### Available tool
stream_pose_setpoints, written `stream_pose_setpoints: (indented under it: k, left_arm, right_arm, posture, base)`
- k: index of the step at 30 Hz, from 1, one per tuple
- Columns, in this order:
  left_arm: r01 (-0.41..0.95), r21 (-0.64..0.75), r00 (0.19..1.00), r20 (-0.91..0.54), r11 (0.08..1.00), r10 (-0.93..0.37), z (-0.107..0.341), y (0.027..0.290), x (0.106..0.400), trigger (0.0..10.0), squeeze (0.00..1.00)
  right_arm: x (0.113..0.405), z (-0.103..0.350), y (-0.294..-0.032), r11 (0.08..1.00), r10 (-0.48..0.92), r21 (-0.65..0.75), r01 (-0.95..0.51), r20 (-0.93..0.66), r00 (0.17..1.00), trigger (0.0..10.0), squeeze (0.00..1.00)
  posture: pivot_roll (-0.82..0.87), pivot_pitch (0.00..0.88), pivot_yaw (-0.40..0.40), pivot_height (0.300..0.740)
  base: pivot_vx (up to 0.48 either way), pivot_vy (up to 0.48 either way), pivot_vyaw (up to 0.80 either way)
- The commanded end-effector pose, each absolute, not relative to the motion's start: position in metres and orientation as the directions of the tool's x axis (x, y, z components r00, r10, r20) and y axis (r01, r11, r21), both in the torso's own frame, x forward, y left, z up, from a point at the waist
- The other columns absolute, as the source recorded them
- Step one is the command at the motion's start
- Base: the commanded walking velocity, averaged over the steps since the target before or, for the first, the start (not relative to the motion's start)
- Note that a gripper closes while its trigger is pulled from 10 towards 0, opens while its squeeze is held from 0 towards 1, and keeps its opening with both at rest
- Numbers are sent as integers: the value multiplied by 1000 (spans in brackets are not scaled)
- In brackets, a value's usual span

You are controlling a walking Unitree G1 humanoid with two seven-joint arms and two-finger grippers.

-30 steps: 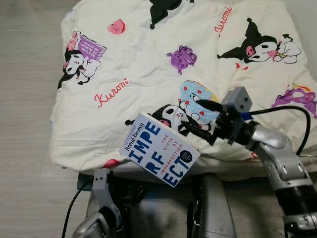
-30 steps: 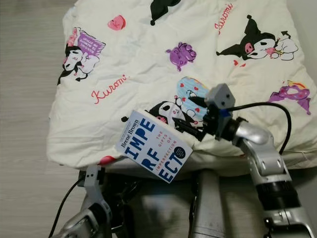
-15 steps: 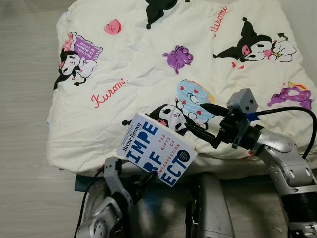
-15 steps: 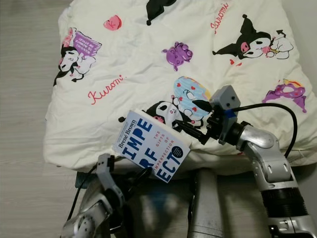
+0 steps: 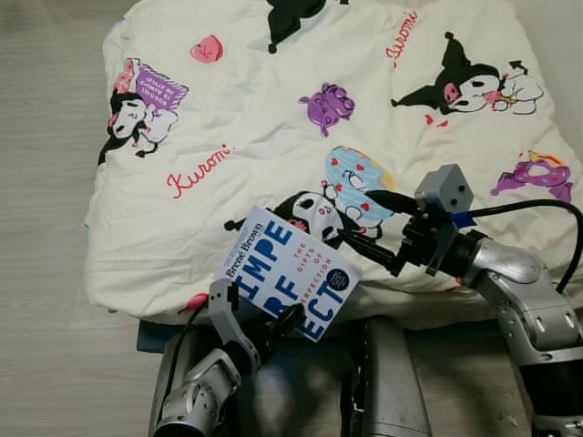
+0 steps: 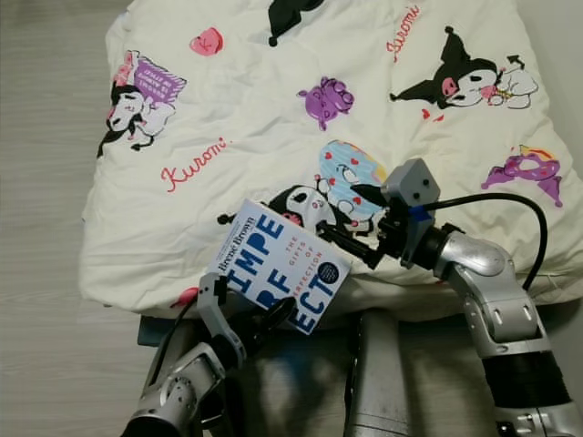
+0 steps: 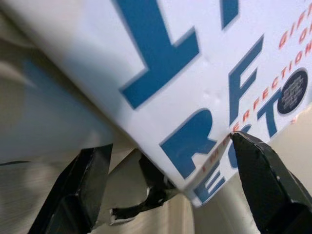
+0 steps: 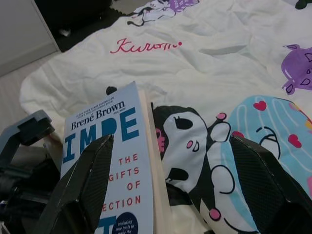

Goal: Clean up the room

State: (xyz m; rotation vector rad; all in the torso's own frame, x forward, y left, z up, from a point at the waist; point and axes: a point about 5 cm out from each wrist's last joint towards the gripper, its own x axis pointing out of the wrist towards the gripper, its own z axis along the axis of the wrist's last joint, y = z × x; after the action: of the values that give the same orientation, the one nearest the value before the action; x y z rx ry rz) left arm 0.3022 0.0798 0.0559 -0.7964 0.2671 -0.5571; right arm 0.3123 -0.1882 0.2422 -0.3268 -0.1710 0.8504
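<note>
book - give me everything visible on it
The book is a white paperback with big blue block letters, small red subtitle text, a dark round badge and "Brené Brown" printed along one edge. It lies tilted, cover up, at the near edge of the cream cartoon-print blanket, its lower corner overhanging. The left pincer reaches that corner from below, fingers open on either side. The right pincer is open at its far edge, both fingers over the blanket.

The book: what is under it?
The book overlaps the quilt edge; its lower corner sits between the open fingers of the left gripper. Whatever lies beneath its middle is covered.
</note>
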Motion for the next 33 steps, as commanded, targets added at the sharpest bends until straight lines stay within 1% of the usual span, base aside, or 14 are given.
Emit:
stream_pose_setpoints:
  k: [1,6,10,13,14,16,17,18,20,21,31,32,33]
  left_arm:
    - [314,-781,837,-41,540,-545,45,77,295,10000,0]
    - [318,-784,842,-25,533,-540,45,76,293,10000,0]
    - [292,-796,859,-26,531,-511,41,80,289,10000,0]
    - [302,-806,858,-3,510,-513,41,80,287,10000,0]
    - [331,-812,846,30,481,-532,46,77,287,10000,0]
    - [331,-812,846,30,481,-532,46,77,287,10000,0]
    - [365,-811,832,64,456,-551,51,74,287,9255,0]
    - [391,-807,824,92,444,-559,56,72,289,1020,0]
    - [407,-802,820,110,437,-562,60,72,290,1020,0]
    - [416,-795,819,117,441,-561,62,72,290,0,0]
    - [473,-773,792,162,422,-589,72,66,282,39,0]
    - [483,-771,784,170,416,-597,74,64,279,157,0]
    - [493,-769,777,178,407,-604,76,62,276,510,0]
  right_arm:
    - [307,237,-185,580,778,-369,-726,-13,628,10000,0]
    - [306,238,-185,575,779,-382,-723,-15,627,10000,0]
    - [305,239,-186,576,777,-386,-720,-13,629,10000,0]
    - [305,240,-186,575,778,-390,-720,-13,629,10000,0]
    - [305,240,-186,572,779,-393,-721,-16,627,10000,0]
    - [305,240,-186,572,779,-393,-721,-16,627,10000,0]
    - [305,240,-186,569,780,-395,-721,-18,625,10000,0]
    - [306,240,-186,567,781,-397,-722,-19,624,10000,0]
    - [306,240,-185,564,782,-401,-722,-21,623,10000,0]
    - [307,240,-185,562,782,-404,-721,-23,623,10000,0]
    - [307,240,-184,558,783,-414,-719,-25,622,10000,0]
    - [306,240,-184,557,783,-416,-719,-25,621,10000,0]
    - [306,240,-184,556,783,-420,-718,-26,621,10000,0]
  posture:
    - [-98,500,11,566]
    - [-96,503,14,566]
    - [-103,499,14,566]
    - [-104,495,10,566]
    - [-100,497,6,566]
    - [-100,497,6,566]
    - [-98,500,5,566]
    - [-97,498,3,566]
    - [-97,497,3,566]
    - [-95,493,2,566]
    - [-89,491,1,566]
    - [-90,488,-1,566]
    - [-89,488,0,566]
  base:
    - [0,0,0]
    - [0,0,0]
    - [0,0,0]
    - [0,0,0]
    - [0,0,0]
    - [0,0,0]
    - [0,0,0]
    - [0,0,0]
    - [0,0,0]
    - [0,0,0]
    - [0,0,0]
    - [0,0,0]
    - [0,0,0]
